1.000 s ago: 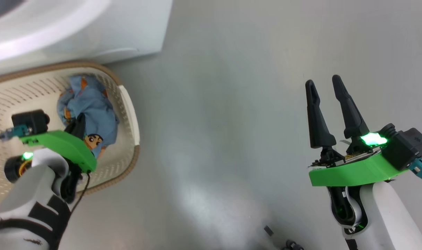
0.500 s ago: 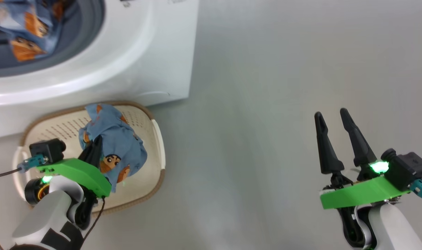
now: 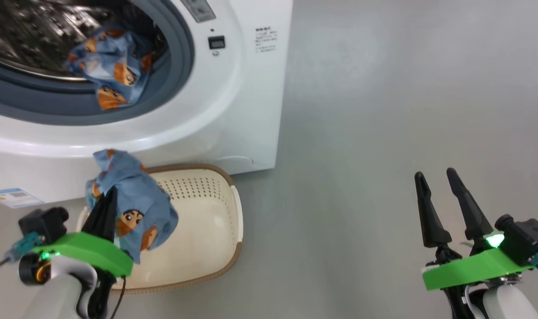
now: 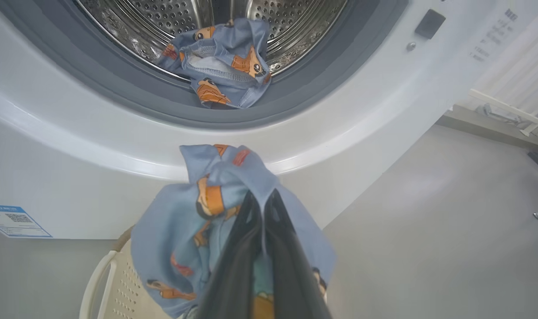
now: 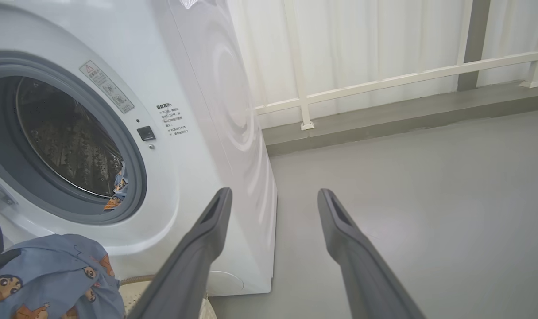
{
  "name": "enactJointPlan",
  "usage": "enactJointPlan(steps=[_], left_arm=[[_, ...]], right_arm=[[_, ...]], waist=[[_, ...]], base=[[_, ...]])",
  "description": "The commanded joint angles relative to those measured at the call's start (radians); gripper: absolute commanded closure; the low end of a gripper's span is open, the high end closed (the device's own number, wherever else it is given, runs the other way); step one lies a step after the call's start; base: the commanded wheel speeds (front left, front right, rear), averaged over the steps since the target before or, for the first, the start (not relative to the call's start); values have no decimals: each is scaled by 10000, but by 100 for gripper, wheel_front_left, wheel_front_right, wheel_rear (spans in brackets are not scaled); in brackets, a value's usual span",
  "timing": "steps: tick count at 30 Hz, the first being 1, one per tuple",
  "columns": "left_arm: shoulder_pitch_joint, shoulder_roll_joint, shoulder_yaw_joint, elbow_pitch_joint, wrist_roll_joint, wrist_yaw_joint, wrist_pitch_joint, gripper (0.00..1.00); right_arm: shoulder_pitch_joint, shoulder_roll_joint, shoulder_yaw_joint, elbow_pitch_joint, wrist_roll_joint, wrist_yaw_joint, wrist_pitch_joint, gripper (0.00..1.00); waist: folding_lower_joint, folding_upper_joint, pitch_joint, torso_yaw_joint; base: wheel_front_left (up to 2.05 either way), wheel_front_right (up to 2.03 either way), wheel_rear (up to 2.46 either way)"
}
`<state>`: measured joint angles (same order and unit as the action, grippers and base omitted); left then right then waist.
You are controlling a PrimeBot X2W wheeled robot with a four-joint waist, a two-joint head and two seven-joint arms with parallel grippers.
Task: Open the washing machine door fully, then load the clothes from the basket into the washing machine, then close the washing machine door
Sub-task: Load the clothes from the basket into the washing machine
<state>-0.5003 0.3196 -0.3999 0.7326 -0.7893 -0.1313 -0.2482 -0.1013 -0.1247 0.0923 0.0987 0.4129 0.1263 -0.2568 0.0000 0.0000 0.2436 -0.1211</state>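
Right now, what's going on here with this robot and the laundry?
The robot is loading laundry. Its left gripper is shut on one blue cartoon-print garment, holding it above the basket. A second garment lies at the mouth of the washing machine drum. The right gripper is open and empty.

Two garments, drum garment (image 3: 111, 66) and held garment (image 3: 140, 201); one basket (image 3: 202, 250); one washing machine (image 3: 251, 110); two grippers, my left gripper (image 3: 111, 195), right gripper (image 3: 434, 173).
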Motion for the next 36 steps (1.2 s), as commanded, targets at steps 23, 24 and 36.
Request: enactJointPlan(steps=[23,24,36], left_arm=[[3363,-1409,3679,-4086,3772,71,-135,100],[3396,-1451,3731,-4129,3816,65,-135,100],[2314,-1486,4237,-4057,3705,13,-135,100]], right_arm=[[997,-326,-99,-265,-82,44,-49,0],[1007,-323,-92,-274,-87,44,-49,0],[698,-265,-25,-390,-72,44,-49,0]], waist=[[0,0,-951,588],[0,0,-933,595],[0,0,-140,423]], base=[[0,0,0],[0,0,0],[0,0,0]])
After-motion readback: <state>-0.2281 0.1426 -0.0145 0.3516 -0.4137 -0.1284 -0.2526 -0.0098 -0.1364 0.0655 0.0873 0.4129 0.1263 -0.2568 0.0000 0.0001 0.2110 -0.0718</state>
